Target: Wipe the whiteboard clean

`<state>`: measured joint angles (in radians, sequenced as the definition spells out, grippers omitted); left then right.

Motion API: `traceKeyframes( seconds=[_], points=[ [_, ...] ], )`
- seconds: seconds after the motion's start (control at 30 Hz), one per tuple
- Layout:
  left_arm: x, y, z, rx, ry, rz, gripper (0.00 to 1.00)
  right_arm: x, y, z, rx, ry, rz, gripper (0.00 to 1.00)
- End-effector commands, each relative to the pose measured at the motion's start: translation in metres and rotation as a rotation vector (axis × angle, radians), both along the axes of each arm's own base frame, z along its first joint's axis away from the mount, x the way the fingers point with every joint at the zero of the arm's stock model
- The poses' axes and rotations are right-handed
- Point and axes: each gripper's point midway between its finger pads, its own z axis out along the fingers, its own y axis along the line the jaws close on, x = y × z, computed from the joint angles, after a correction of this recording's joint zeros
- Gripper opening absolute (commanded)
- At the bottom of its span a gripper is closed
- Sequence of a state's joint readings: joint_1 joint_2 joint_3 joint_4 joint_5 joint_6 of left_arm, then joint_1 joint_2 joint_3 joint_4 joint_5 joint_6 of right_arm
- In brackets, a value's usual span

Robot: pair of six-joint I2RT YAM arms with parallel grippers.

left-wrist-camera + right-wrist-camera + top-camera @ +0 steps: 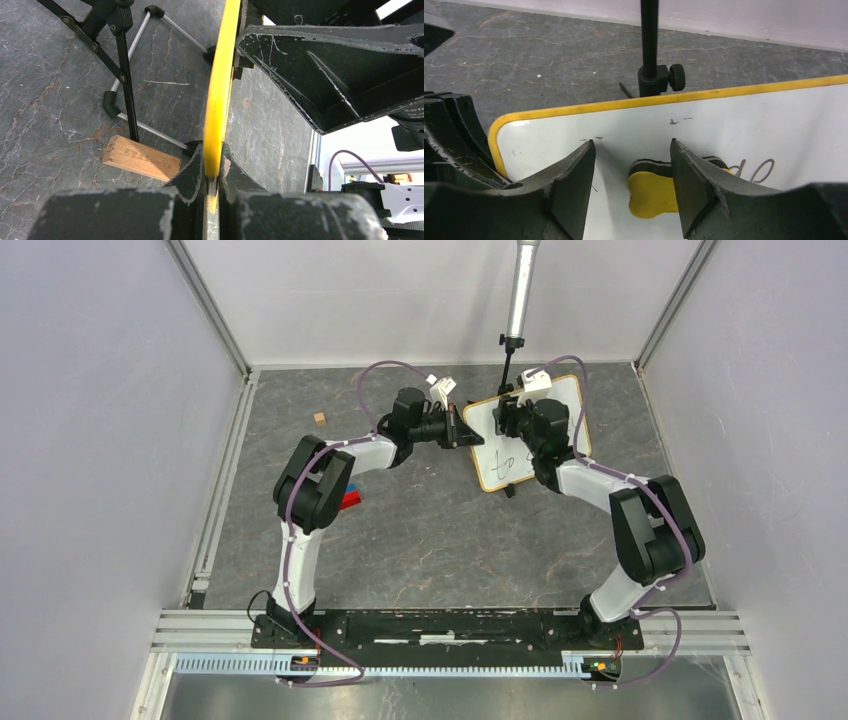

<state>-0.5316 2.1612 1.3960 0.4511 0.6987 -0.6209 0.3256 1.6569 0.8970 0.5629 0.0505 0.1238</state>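
The whiteboard [535,445] lies at the back right, white with a thin yellow-looking frame and dark handwriting [510,456] on its near part. My left gripper [463,429] is shut on the board's left edge; in the left wrist view the frame [220,75] runs between the closed jaws [215,172]. My right gripper [631,147] hovers open over the board [734,120]. A yellow eraser with a black pad [651,192] lies on the board, partly behind the right finger [691,175]. Writing [756,170] shows to its right.
A black tripod stand [510,365] with a grey pole stands just behind the board; its legs [125,60] show in the left wrist view beside a wooden block [141,157]. A small wooden cube [320,418] and red and blue blocks [350,499] lie left.
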Motion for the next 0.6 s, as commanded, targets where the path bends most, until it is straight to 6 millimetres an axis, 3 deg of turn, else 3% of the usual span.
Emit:
traceKeyframes(
  seconds=[0.0,0.13,0.2,0.3,0.43,0.57],
  points=[
    [-0.008,0.013,-0.042,0.149,0.059,0.019,0.02,-0.002,-0.018,0.023,-0.030,-0.029,-0.058,0.66],
    [-0.006,0.016,-0.042,0.170,0.048,0.028,0.02,-0.022,-0.057,0.035,0.101,-0.032,-0.214,0.79],
    [-0.005,0.016,-0.040,0.173,0.040,0.031,0.02,-0.031,-0.072,0.028,0.190,-0.009,-0.323,0.93],
    [-0.005,0.016,-0.039,0.172,0.038,0.031,0.02,-0.026,-0.067,0.020,0.319,0.071,-0.379,0.98],
    [-0.005,0.016,-0.039,0.176,0.033,0.032,0.02,-0.020,-0.042,0.002,0.488,0.199,-0.353,0.97],
    [-0.004,0.018,-0.042,0.199,0.029,0.035,0.02,-0.023,-0.037,-0.010,0.567,0.205,-0.358,0.93]
  ],
)
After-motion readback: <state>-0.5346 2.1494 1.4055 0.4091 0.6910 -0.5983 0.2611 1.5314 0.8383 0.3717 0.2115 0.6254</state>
